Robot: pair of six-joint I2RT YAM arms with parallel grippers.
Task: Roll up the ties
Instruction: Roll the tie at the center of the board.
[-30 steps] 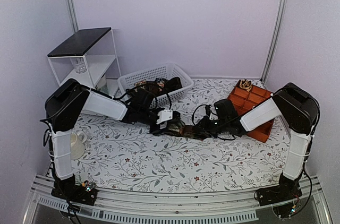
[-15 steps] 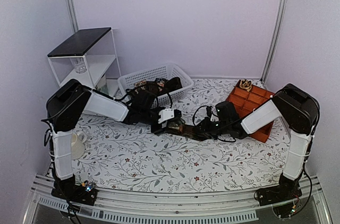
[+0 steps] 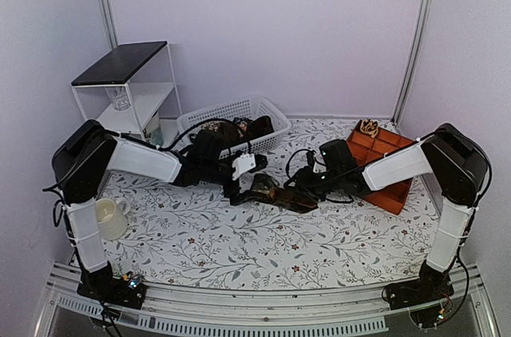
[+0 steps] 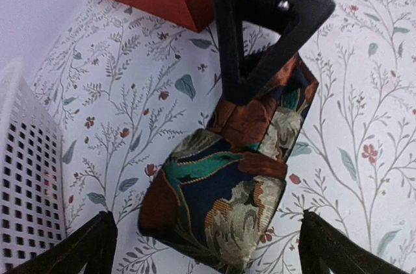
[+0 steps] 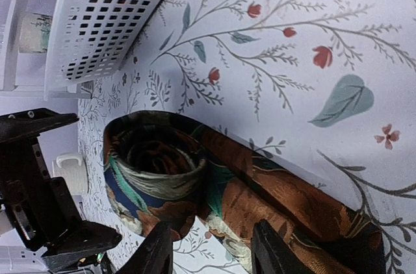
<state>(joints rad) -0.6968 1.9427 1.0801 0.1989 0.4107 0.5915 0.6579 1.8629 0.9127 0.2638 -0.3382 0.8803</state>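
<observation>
A tie (image 3: 270, 190) in rust, green and navy print lies on the flowered cloth, one end wound into a roll (image 4: 218, 199) and the rest flat toward the right. The roll also shows in the right wrist view (image 5: 156, 163). My left gripper (image 4: 211, 243) is open, its fingers (image 4: 91, 248) wide apart on either side of the roll without touching it. My right gripper (image 5: 214, 251) is open just above the flat part of the tie beside the roll. It shows as dark fingers (image 4: 257, 53) in the left wrist view. More ties (image 3: 249, 127) lie in the white basket (image 3: 209, 117).
The white basket stands at the back, left of centre. A red divided tray (image 3: 382, 163) with a tan rolled tie (image 3: 369, 126) is at the right. A white mug (image 3: 108, 217) sits at the left edge. A white shelf (image 3: 128, 85) stands back left.
My left gripper has risen over the roll, and that arm's elbow has dropped. My right gripper has risen slightly over the tie.
</observation>
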